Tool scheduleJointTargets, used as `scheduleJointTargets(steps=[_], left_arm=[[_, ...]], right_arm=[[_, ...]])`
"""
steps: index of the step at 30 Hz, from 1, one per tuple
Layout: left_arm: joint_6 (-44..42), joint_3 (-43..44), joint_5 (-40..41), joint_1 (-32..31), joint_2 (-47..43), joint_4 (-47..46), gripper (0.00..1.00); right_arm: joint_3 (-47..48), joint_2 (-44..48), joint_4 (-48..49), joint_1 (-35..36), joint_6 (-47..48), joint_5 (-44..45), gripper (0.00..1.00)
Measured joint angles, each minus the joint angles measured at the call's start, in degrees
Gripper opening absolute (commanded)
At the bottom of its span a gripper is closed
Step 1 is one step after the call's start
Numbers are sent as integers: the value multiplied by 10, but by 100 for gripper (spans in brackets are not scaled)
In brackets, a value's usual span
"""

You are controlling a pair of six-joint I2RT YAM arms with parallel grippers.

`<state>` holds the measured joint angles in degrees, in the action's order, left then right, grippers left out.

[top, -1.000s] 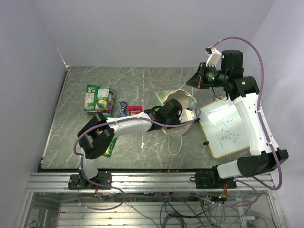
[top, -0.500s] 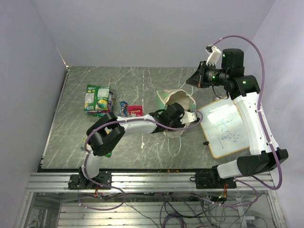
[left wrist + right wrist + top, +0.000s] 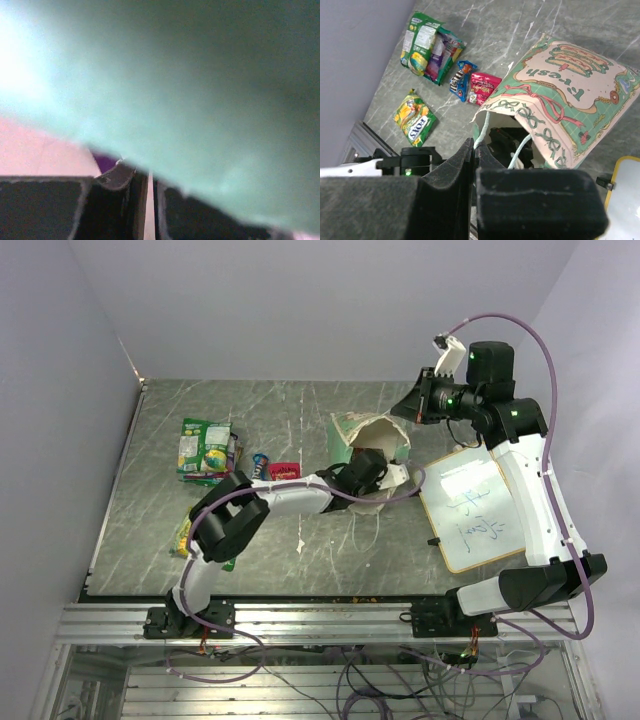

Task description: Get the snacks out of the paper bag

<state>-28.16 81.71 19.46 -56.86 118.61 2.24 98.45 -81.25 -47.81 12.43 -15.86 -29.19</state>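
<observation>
The paper bag [image 3: 362, 434] is tipped up at mid-table, its printed face showing in the right wrist view [image 3: 570, 95]. My right gripper [image 3: 474, 150] is shut on its white string handle [image 3: 482, 129] and holds the mouth up. My left gripper [image 3: 375, 472] is inside the bag's mouth, also seen in the right wrist view [image 3: 509, 144]. In the left wrist view its fingers [image 3: 120, 200] stand nearly together against the mint green wall [image 3: 210, 85], with a purple scrap [image 3: 105, 161] beside the tip. Snacks lie on the table: green bags [image 3: 205, 447], a blue bar [image 3: 260, 469], a red packet [image 3: 284, 470].
A wood-framed whiteboard [image 3: 472, 510] lies right of the bag under the right arm. A green-yellow packet [image 3: 415, 118] lies near the left arm's elbow, by the table's front-left. The table's left edge rail [image 3: 115, 490] runs beside the snacks.
My left gripper has pushed lower into the bag's mouth. The bag has shifted more upright and back. The right arm has hardly moved.
</observation>
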Motion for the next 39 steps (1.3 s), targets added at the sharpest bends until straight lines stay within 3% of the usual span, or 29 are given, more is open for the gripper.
scheduleJointTargets(steps=[3, 12, 21, 26, 29, 31, 33, 39], left_arm=[[14, 0, -2, 0, -26, 16, 7], [58, -9, -16, 0, -147, 36, 7], [86, -20, -51, -2, -191, 56, 9], [99, -18, -97, -3, -175, 68, 22], [100, -18, -109, -5, -153, 65, 35], [101, -18, -111, -6, -135, 63, 51], [99, -18, -111, -7, -120, 60, 59], [101, -20, -97, -10, -108, 40, 66]], right_arm=[[0, 0, 10, 0, -3, 0, 0], [-7, 0, 24, 0, -4, -5, 0], [-16, 0, 37, 0, -5, -20, 0], [-16, 0, 48, 0, -13, -52, 0], [-16, -1, 49, 0, -16, -60, 0], [-15, -2, 49, 0, -18, -62, 0], [-15, -3, 49, 0, -22, -63, 0], [18, -17, 44, 0, -34, -62, 0]])
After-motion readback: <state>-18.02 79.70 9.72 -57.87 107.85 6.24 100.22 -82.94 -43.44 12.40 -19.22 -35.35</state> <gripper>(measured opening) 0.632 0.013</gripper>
